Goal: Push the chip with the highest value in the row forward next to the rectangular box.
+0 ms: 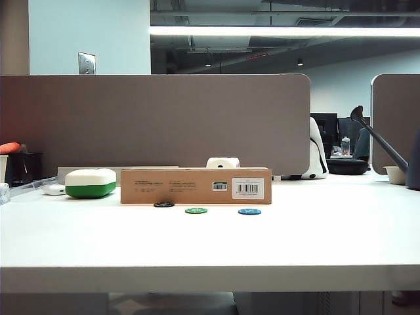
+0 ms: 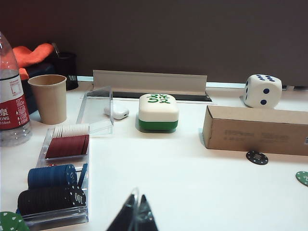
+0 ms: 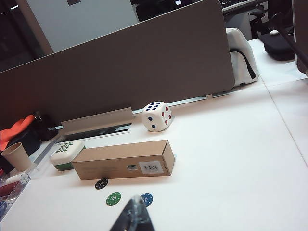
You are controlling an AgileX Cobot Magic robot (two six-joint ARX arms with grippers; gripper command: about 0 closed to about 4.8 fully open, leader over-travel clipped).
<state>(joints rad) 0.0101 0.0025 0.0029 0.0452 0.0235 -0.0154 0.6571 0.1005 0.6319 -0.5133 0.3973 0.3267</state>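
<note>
**Black chip already sitting by the box**

Along the near face of the rectangular box [image 1: 195, 186], the black chip [image 1: 164, 205] is lying just beside the cardboard, while the green chip [image 1: 196, 210] and blue chip [image 1: 249, 211] are sitting a little nearer. The left gripper [image 2: 134, 216] and right gripper [image 3: 133, 217] are both hanging back, fingertips pinched together, grasping nothing. Any remaining nudge looks best done gently, avoiding the green neighbour.

Left tool [image 2: 134, 217] and right tool [image 3: 132, 216]: dark, pointed fingers with translucent tips
</note>
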